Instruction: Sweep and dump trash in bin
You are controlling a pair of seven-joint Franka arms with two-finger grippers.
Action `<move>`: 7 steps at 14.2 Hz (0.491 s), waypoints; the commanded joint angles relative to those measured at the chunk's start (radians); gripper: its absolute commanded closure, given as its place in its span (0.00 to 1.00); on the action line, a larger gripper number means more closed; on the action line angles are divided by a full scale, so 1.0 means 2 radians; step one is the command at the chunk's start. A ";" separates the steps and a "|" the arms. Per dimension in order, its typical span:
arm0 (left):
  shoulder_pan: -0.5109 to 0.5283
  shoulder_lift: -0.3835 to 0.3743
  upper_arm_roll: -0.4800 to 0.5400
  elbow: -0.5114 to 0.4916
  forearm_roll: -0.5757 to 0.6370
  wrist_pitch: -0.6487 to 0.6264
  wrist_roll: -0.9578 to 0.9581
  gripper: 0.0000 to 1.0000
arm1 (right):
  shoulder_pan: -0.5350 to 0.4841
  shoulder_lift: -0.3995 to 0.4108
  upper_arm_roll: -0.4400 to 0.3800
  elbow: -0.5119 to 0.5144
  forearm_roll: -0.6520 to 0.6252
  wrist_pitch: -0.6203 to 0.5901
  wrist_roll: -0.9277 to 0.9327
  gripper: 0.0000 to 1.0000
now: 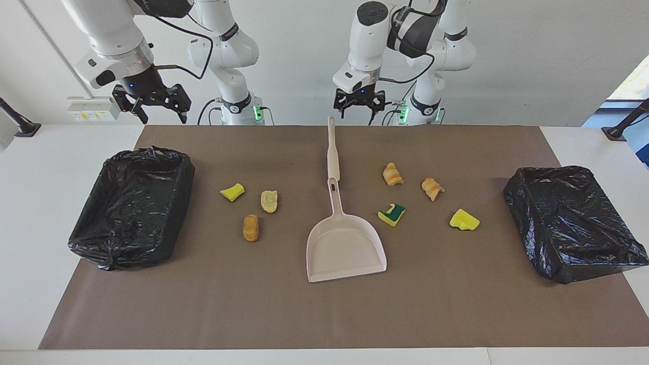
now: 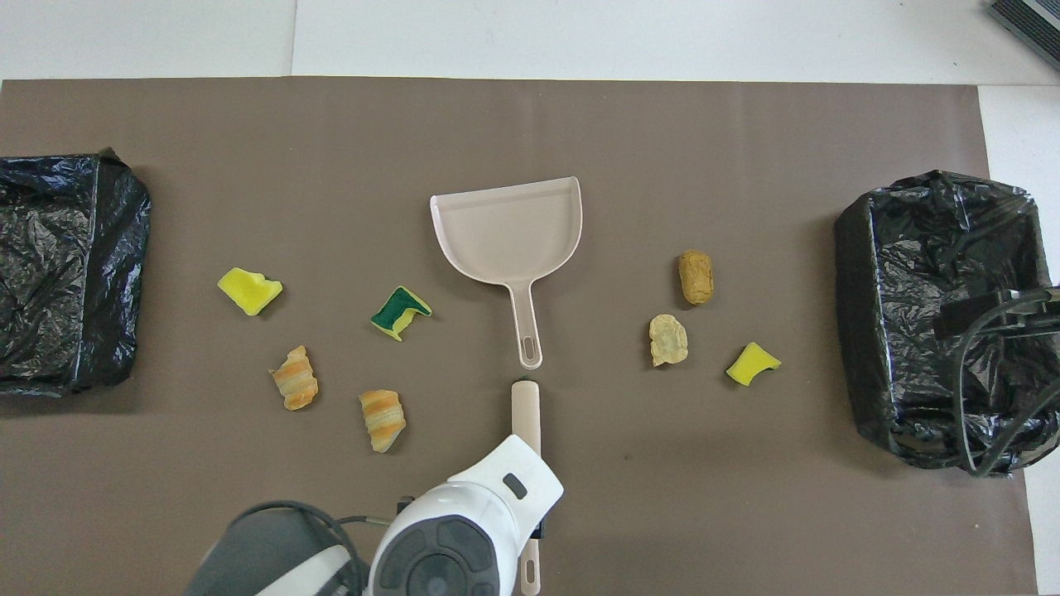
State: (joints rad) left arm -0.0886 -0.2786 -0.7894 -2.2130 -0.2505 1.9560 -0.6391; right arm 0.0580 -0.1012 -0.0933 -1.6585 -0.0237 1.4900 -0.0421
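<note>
Nearest us in the facing view lies the brown mat [image 1: 324, 314], and on it the dustpan [image 1: 346, 248], flat, mouth pointing away from the robots. A brush handle [image 1: 332, 147] lies in line with the dustpan handle, nearer the robots. We count seven scraps of trash: three [image 1: 251, 203] toward the right arm's end, four [image 1: 428, 200] toward the left arm's. A bin lined in black plastic [image 1: 133, 205] sits at one end of the mat, another bin [image 1: 573, 220] at the other. The left gripper [image 1: 359, 105] hangs open over the brush handle's end. The right gripper [image 1: 152, 104] hangs open above its bin.
</note>
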 commanded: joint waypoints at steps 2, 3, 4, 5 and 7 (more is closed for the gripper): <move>0.000 0.038 -0.059 -0.062 -0.007 0.113 -0.070 0.00 | -0.004 -0.025 0.000 -0.034 -0.001 0.010 -0.009 0.00; 0.000 0.068 -0.070 -0.062 -0.007 0.132 -0.080 0.00 | -0.005 -0.025 0.000 -0.035 -0.001 0.010 -0.010 0.00; 0.000 0.082 -0.071 -0.062 -0.007 0.143 -0.083 0.00 | -0.005 -0.025 0.000 -0.037 -0.001 0.010 -0.010 0.00; 0.000 0.086 -0.072 -0.062 -0.007 0.147 -0.083 0.00 | -0.005 -0.025 0.000 -0.038 -0.001 0.010 -0.010 0.00; -0.004 0.101 -0.072 -0.062 -0.006 0.150 -0.082 0.09 | -0.005 -0.025 0.000 -0.038 -0.001 0.010 -0.010 0.00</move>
State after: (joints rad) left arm -0.0887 -0.1083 -0.9344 -2.3398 -0.2583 2.2354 -0.7917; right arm 0.0576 -0.1258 -0.0949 -1.7025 -0.0238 1.4910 -0.0422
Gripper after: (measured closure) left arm 0.026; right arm 0.000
